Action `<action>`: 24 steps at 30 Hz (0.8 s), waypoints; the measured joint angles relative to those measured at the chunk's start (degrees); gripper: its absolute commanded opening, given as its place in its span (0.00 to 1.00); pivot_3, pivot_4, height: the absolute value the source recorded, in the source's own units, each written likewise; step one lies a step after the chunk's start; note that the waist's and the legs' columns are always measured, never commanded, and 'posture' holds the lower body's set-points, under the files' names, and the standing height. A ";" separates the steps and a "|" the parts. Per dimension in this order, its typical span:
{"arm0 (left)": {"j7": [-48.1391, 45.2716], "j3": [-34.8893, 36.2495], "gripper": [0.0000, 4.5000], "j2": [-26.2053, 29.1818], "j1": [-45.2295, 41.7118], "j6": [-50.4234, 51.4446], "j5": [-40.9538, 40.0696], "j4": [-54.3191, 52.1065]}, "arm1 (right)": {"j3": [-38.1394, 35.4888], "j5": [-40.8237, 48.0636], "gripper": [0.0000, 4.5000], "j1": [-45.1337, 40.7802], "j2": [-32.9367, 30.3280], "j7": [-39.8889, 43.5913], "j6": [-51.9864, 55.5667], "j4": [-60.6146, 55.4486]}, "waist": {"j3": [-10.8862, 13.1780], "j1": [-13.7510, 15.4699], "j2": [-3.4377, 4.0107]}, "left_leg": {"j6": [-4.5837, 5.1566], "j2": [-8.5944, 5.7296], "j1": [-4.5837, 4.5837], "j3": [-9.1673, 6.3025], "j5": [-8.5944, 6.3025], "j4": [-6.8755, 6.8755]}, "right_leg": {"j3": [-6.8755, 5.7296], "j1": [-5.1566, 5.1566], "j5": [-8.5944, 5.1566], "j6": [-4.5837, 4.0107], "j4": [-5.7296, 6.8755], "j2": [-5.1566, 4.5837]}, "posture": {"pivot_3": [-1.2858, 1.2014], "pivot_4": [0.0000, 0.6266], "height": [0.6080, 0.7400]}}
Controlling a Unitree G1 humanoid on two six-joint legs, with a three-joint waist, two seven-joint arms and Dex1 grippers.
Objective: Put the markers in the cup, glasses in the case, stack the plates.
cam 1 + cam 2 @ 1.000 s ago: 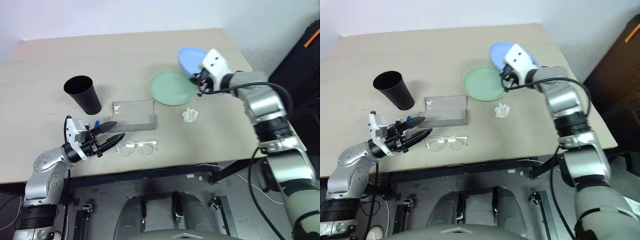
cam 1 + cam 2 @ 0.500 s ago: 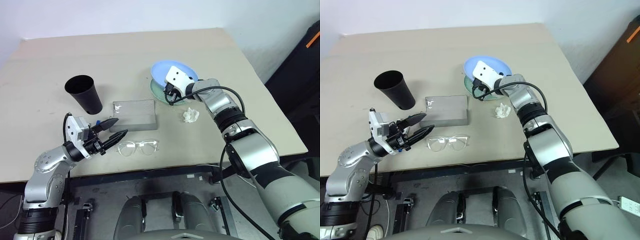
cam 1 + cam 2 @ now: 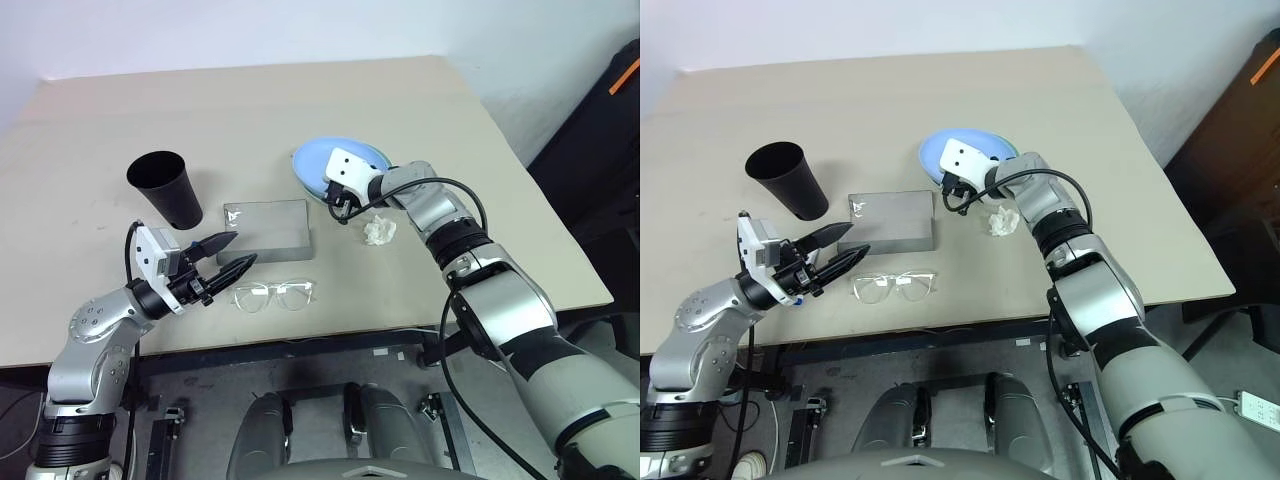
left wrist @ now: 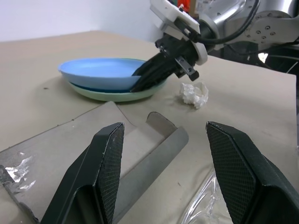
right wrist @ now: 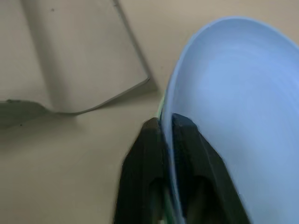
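1. The right gripper [image 5: 163,128] is clamped on the rim of the light blue plate [image 3: 318,165], one finger on each face of the rim.
2. A second ago it held that plate tilted in the air off the far right side of the mint green plate [image 4: 112,95]. Now the blue plate sits on top of the green one, which peeks out from beneath it.
3. The right arm has swung in to the left and come down since then. Its gripper reaches the stacked plates from their near side.
4. The left gripper [image 3: 232,253] has its fingers spread apart and holds nothing. It hovers in much the same spot as before.
5. Just ahead of the left gripper lies the grey case [image 3: 267,227] with its clear lid. The clear-framed glasses [image 3: 273,296] lie on the table just to its right and nearer the table edge.
6. The black cup [image 3: 166,187] stands upright beyond the left gripper, near the case's left end.
7. A white tissue wad [image 3: 379,231] lies just to the near right of the right gripper, beside the plates.
8. Cup, case, glasses and tissue have not shifted.
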 measured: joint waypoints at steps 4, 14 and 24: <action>-0.53 0.00 0.65 0.13 -0.50 -0.11 0.01 0.05 | 0.36 -0.10 0.62 0.47 -0.38 2.01 1.54 -2.15 | 0.00 0.00 0.01 | 0.00 0.00 0.00 0.00 0.00 0.00 | 0.00 0.00 0.00 0.00 0.00 0.00 | 0.52 0.24 0.92; -3.48 -0.01 0.65 -0.02 -0.49 -2.51 0.65 3.64 | -2.03 0.83 0.99 0.45 -2.14 1.19 7.05 -8.68 | 0.01 0.01 0.01 | 0.00 0.00 0.00 0.02 0.00 -0.01 | 0.00 -0.02 0.00 0.00 -0.01 0.00 | 0.52 0.24 0.92; -6.51 0.05 0.65 -0.44 0.63 -5.94 1.34 6.92 | -8.58 8.82 0.99 8.20 -14.59 7.35 26.83 -27.83 | 0.00 0.22 0.01 | 0.00 -0.05 -0.02 0.07 0.00 -0.07 | -0.01 -0.02 -0.01 0.01 -0.12 -0.09 | 0.52 0.24 0.92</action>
